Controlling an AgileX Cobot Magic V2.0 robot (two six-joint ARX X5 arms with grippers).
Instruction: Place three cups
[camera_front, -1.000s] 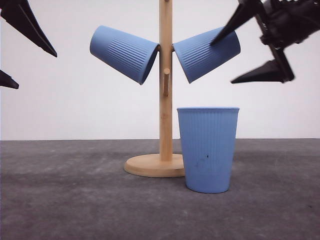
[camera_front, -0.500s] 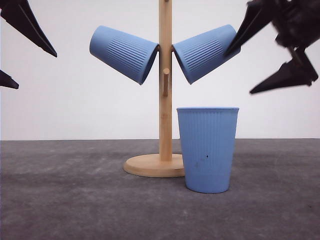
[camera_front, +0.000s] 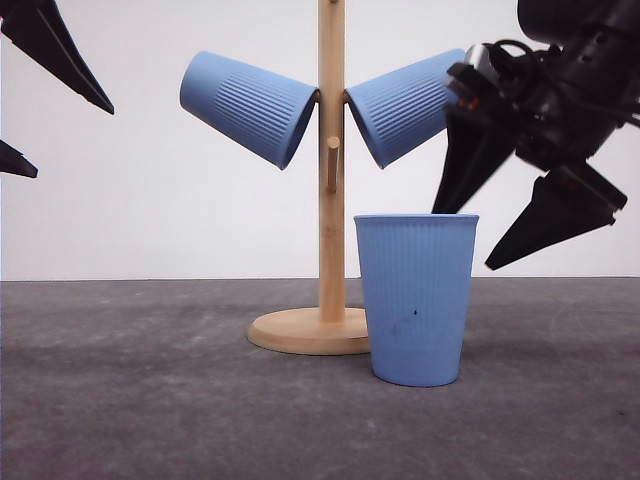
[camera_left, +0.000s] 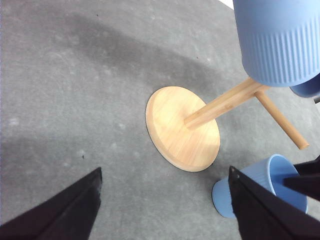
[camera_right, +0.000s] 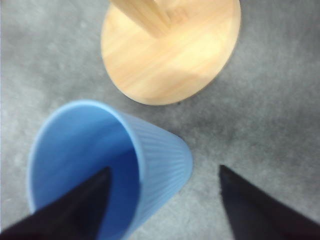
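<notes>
- Nearest, an upright cup (camera_front: 416, 300) is seen standing on the grey table (camera_front: 150, 400), mouth up, just in front of the round base of the wooden stand (camera_front: 331, 180) and a little to its right.
- Above this cup the right gripper (camera_front: 478, 236) is held with its jaws spread wide; in the right wrist view one finger (camera_right: 75, 210) is lined up over the open mouth and the other is outside the wall, so the rim lies between them, but nothing is pinched yet.
- The cup is judged to be light, thin plastic, a bit springy; the ribbed wall should give some friction. A hold on the rim wall, one finger inside and one outside, seems suitable, and only a mild squeeze is needed, otherwise the wall may be bent or the cup tipped.
- Farther back, a left hung cup (camera_front: 250, 108) and a right hung cup (camera_front: 405, 105) are carried mouth-inward on the upper pegs, while a lower peg (camera_front: 332, 165) is free.
- The left gripper (camera_left: 165, 210) is kept high at the side, spread apart and holding nothing.
</notes>
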